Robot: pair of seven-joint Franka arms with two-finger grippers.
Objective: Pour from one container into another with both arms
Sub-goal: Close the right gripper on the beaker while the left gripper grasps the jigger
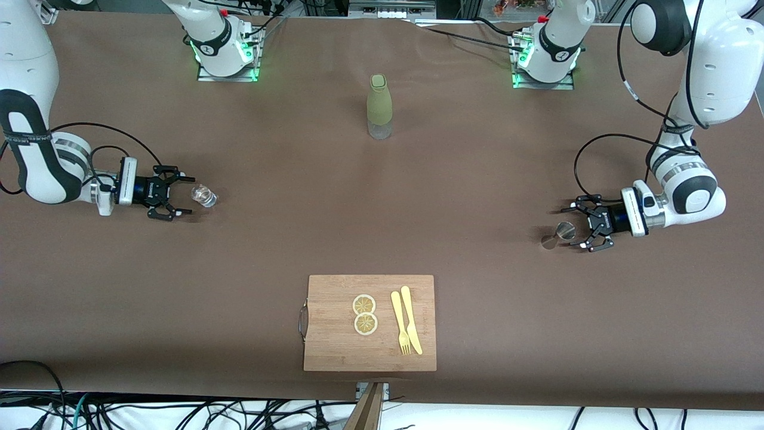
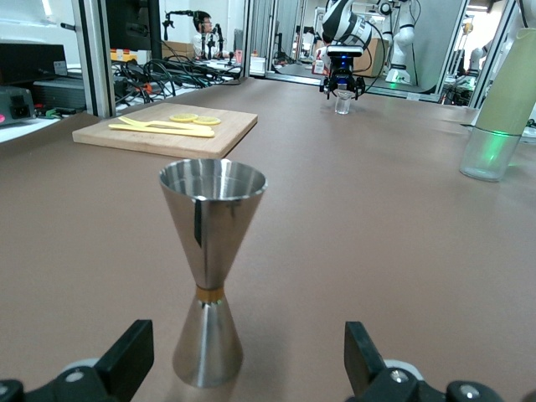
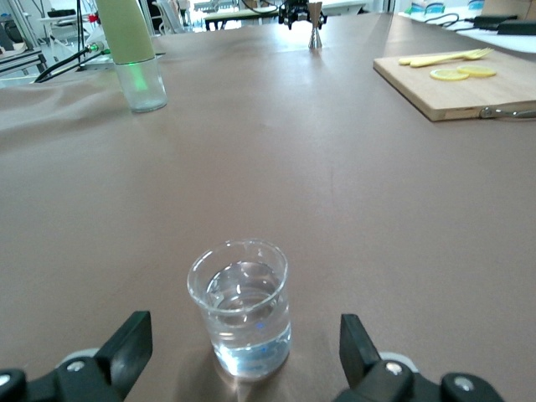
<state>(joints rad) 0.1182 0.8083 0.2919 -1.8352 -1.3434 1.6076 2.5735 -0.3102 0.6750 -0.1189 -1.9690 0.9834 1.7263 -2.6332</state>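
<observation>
Brown table [image 1: 382,209] surface: glass [image 3: 241,308], part-filled with clear liquid, stands upright just ahead of the wide-open right gripper [image 3: 239,356] fingers. Empty steel jigger [image 2: 209,268] stands upright just ahead of the wide-open left gripper [image 2: 251,368] fingers.

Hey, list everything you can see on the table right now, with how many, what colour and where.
drinking glass: one, clear, holding clear liquid, upright toward the right arm's end of the table.
jigger: one, shiny steel, upright toward the left arm's end.
bottle: one, olive-green sleeve with a clear base, mid-table, farther from the front camera than the board.
cutting board: one, light wood with a metal handle, at the table edge nearest the front camera.
lemon slices: two, yellow, on the board.
fork and knife: one each, pale yellow, on the board beside the slices.
right gripper: one, black, open, low at the glass.
left gripper: one, black, open, low at the jigger.
</observation>
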